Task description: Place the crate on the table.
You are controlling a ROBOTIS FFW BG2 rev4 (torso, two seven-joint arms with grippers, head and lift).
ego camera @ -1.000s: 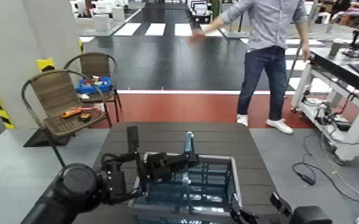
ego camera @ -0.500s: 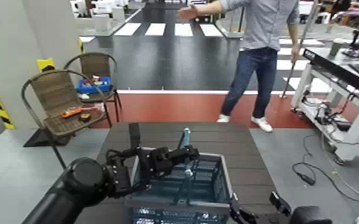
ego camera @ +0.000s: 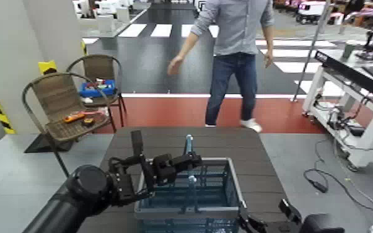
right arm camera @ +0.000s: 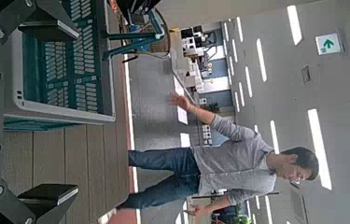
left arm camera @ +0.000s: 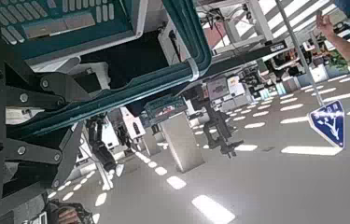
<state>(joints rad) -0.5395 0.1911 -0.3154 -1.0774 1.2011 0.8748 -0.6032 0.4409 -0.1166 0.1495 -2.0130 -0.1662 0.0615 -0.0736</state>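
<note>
Crate (ego camera: 189,198) handle in left end effector (ego camera: 186,162), above table (ego camera: 251,155)

One crate (ego camera: 189,192) is sitting on one table (ego camera: 164,139); two chairs (ego camera: 62,108) are standing beside it; one person (ego camera: 232,56) is walking beyond; two grippers (ego camera: 186,162) are showing.

Black jointed arms, rounded housings

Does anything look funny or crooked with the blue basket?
A little. The crate sits at the near edge of the table with its handle leaning slightly sideways instead of standing straight, because the left gripper is clamped on it. The right gripper waits open, low beside the crate. Nothing looks spilled or broken.
</note>
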